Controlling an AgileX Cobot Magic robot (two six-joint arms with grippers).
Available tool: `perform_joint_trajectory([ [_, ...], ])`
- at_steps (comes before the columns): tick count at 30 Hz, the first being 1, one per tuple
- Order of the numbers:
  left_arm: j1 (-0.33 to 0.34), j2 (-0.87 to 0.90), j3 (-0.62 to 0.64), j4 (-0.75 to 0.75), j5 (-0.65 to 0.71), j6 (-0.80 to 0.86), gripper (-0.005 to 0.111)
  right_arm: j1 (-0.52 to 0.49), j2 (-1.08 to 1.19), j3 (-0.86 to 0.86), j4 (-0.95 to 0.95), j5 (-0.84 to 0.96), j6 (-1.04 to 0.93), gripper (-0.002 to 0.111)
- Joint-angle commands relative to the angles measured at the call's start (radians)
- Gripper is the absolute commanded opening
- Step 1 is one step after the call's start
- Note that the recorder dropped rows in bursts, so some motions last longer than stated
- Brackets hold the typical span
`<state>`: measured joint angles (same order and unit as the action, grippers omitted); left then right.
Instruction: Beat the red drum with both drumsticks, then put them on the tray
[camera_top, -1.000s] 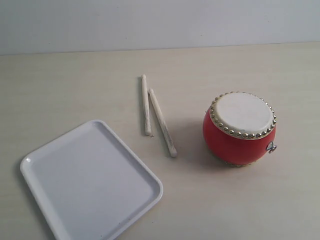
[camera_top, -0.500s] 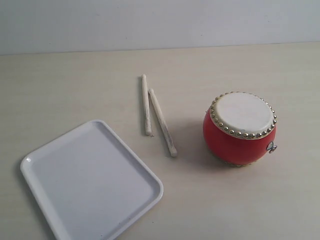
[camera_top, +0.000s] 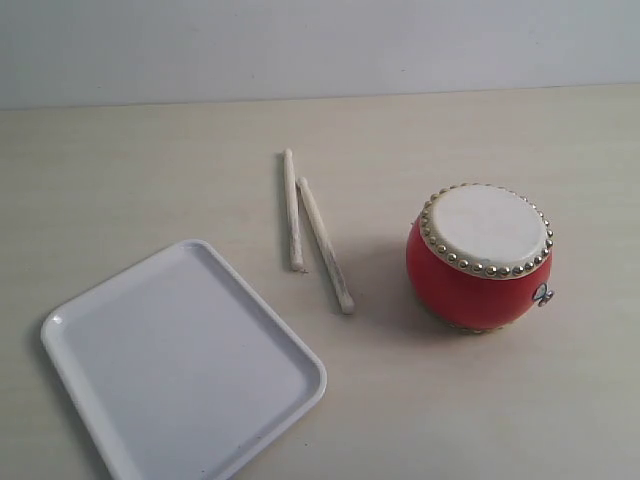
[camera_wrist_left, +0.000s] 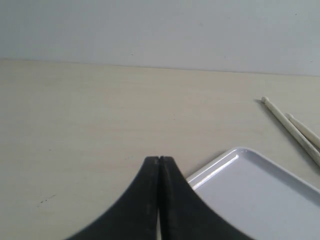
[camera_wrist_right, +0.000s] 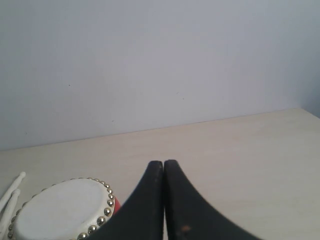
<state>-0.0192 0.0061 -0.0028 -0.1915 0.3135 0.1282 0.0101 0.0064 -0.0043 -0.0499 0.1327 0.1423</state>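
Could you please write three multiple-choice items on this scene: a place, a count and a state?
1. Where do the drumsticks lie?
A) on the table, between the tray and the red drum
B) on the tray
C) on the drum's skin

2. How many drumsticks are there?
A) one
B) two
C) three

3. What state are the left gripper and the right gripper in?
A) both shut, empty
B) both open
C) each shut on a stick

1 A: they rest on bare table between the two.
2 B: two pale sticks show.
3 A: each wrist view shows jaws pressed together, nothing between.
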Motion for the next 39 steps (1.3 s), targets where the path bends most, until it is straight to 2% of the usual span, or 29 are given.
perform_joint_trajectory([
  [1, 0.003, -0.006, 0.003, 0.001, -0.001, 0.041, 0.000, -0.004, -0.006, 0.004, -0.001, -0.004, -0.007, 0.000],
  [39, 0.003, -0.006, 0.003, 0.004, -0.001, 0.069, 0.000, -0.004, -0.006, 0.004, -0.001, -0.004, -0.007, 0.000],
])
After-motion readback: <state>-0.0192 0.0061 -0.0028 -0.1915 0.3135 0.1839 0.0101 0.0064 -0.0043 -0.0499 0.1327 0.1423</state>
